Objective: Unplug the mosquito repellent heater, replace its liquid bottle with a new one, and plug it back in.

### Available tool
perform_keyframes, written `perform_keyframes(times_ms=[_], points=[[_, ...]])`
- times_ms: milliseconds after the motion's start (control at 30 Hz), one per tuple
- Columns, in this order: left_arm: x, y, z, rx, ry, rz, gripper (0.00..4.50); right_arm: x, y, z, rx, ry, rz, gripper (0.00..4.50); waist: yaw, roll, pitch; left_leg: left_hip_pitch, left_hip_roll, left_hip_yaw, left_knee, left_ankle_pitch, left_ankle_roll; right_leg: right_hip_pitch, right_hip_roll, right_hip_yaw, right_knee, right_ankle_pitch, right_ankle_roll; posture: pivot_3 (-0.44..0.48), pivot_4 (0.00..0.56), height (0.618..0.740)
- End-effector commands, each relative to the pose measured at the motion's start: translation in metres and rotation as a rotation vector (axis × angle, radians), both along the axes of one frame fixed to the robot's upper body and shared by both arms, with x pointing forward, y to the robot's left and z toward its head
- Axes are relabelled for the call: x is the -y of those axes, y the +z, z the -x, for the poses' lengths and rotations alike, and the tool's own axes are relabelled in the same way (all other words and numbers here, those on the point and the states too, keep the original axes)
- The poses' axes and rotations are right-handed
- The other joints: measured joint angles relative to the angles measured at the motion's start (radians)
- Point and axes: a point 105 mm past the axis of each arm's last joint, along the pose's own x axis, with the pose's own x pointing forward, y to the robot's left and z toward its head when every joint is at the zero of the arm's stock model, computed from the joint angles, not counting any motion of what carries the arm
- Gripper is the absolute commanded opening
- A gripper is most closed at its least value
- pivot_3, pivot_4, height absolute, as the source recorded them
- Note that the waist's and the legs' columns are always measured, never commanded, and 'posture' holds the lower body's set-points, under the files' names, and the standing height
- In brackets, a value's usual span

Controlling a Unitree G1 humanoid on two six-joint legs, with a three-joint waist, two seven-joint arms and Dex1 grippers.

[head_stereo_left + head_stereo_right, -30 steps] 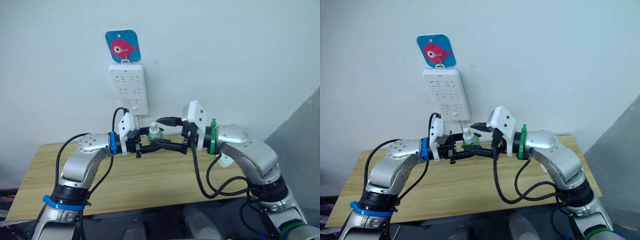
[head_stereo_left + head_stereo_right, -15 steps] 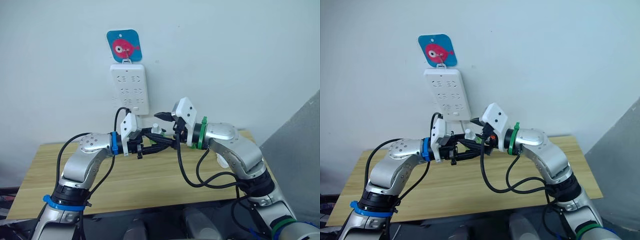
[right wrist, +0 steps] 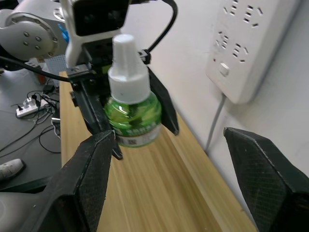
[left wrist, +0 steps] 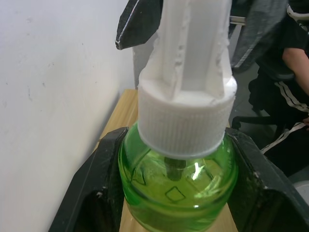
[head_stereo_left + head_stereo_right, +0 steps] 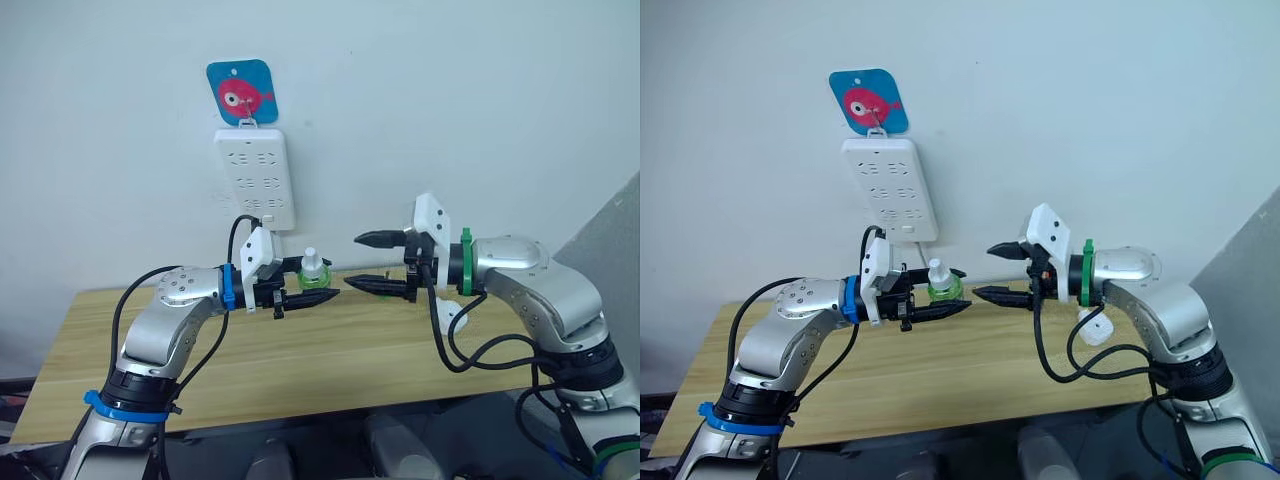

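Observation:
A green liquid bottle (image 5: 312, 272) with a white cap stands upright above the table, and my left gripper (image 5: 320, 286) is shut on its body. In the left wrist view the bottle (image 4: 178, 188) sits between both black fingers (image 4: 91, 193). My right gripper (image 5: 355, 261) hangs open a short way to the right of the bottle, pointing at it with nothing between its fingers (image 3: 91, 179). A small rounded white unit, apparently the heater (image 5: 1095, 327), lies partly hidden behind my right forearm.
A long white power strip (image 5: 257, 178) hangs on the wall under a blue tag with a pink fish (image 5: 245, 91), up and to the left of the bottle. The wooden table (image 5: 300, 360) runs below both arms. A seated person (image 4: 294, 48) shows in the left wrist view.
My right gripper was up against the bottle's cap and has drawn back to the right, open. The left gripper still holds the bottle in about the same place.

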Motion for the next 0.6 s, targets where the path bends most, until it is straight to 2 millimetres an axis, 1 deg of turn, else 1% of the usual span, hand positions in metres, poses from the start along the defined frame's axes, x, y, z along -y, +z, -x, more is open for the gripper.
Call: perform_keyframes(times_ms=[33, 233, 367, 467, 600], points=[[0.000, 0.010, 0.002, 0.042, -0.008, 0.013, 2.29, -0.025, 0.011, 0.015, 0.054, 0.067, -0.048, 3.77, 0.000, 0.000, 0.000, 0.000, 0.000, 0.000, 0.000, 0.000, 0.000, 0.000, 0.000, 0.000, 0.000, 0.000, 0.000, -0.181, 0.086, 0.740], [0.001, 0.009, 0.003, 0.038, -0.014, 0.012, 2.29, -0.054, 0.012, 0.009, 0.066, 0.036, -0.100, 3.77, 0.006, 0.000, 0.000, 0.000, -0.001, 0.000, 0.001, 0.000, 0.000, 0.000, -0.001, 0.000, 0.000, 0.000, 0.000, -0.181, 0.085, 0.740], [0.001, 0.009, 0.003, 0.040, -0.017, 0.012, 2.29, -0.062, 0.014, -0.002, 0.068, -0.009, -0.125, 3.77, 0.006, 0.000, 0.000, 0.000, 0.000, 0.000, 0.000, 0.000, 0.000, 0.000, -0.001, 0.000, 0.000, 0.000, 0.000, -0.181, 0.082, 0.740], [0.002, 0.008, 0.003, 0.041, -0.017, 0.012, 2.29, -0.057, 0.013, -0.010, 0.068, -0.041, -0.120, 3.77, 0.007, 0.000, 0.000, 0.000, -0.001, 0.000, 0.000, 0.000, 0.000, 0.000, -0.001, 0.000, 0.000, 0.000, 0.000, -0.179, 0.081, 0.740], [0.001, 0.007, 0.004, 0.042, -0.013, 0.012, 2.29, -0.038, 0.016, -0.020, 0.064, -0.075, -0.108, 3.77, 0.007, 0.000, 0.000, -0.001, -0.001, 0.000, 0.000, 0.000, 0.000, 0.000, -0.001, 0.000, 0.000, 0.000, 0.000, -0.177, 0.081, 0.740]])
